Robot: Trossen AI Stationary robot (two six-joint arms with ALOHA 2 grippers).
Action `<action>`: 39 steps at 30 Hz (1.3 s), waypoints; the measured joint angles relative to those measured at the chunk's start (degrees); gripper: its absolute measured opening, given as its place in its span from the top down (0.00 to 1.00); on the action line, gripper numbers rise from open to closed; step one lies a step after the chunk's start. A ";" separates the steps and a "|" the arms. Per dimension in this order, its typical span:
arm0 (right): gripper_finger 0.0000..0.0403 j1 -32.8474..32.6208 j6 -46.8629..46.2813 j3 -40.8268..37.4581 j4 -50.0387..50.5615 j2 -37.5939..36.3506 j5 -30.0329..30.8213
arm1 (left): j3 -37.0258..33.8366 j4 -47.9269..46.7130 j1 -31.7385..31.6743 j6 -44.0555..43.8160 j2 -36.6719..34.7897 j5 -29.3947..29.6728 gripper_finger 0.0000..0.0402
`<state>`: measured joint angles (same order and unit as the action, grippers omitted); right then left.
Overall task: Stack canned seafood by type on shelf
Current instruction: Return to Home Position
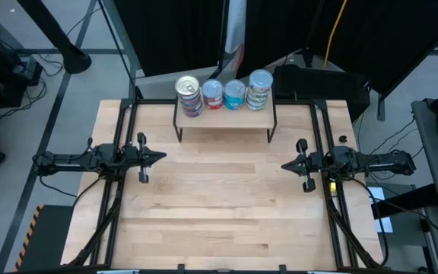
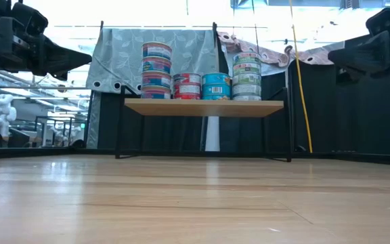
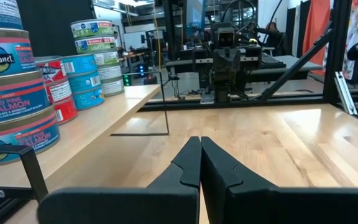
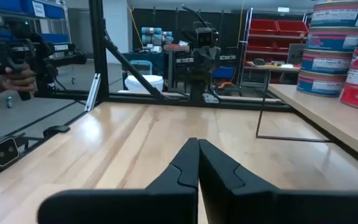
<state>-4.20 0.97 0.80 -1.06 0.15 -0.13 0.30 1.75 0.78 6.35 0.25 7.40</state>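
Homing: left gripper (image 1: 159, 157) and right gripper (image 1: 286, 164), both pinched shut and empty, well forward of the shelf (image 1: 224, 119); retract level, never toward its stacked tins (image 1: 214, 94).

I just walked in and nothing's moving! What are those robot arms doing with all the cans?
Right now neither arm is handling anything. The left tool and the right tool are both shut and empty, held out over opposite sides of the table, well away from the shelf. The cans stand on the shelf in four stacks, side by side. The stacking looks finished.
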 joint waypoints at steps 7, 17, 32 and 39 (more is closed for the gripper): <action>1.00 -0.03 -0.48 0.02 0.15 0.37 -0.12 | 0.00 -0.11 0.00 -0.02 0.00 -0.87 1.00; 1.00 -0.03 -0.50 0.02 0.09 0.37 0.01 | -0.05 -0.71 0.00 0.00 0.00 -4.20 1.00; 1.00 -0.01 -0.50 0.02 0.07 0.37 0.03 | -0.05 -0.36 0.00 1.53 0.00 -2.82 1.00; 1.00 -0.03 -0.50 0.02 0.07 0.36 0.06 | -0.05 -0.36 0.00 0.15 0.00 -2.71 1.00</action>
<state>-4.23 0.47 0.82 -0.99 0.51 -0.08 0.25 1.39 0.78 6.50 0.25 4.69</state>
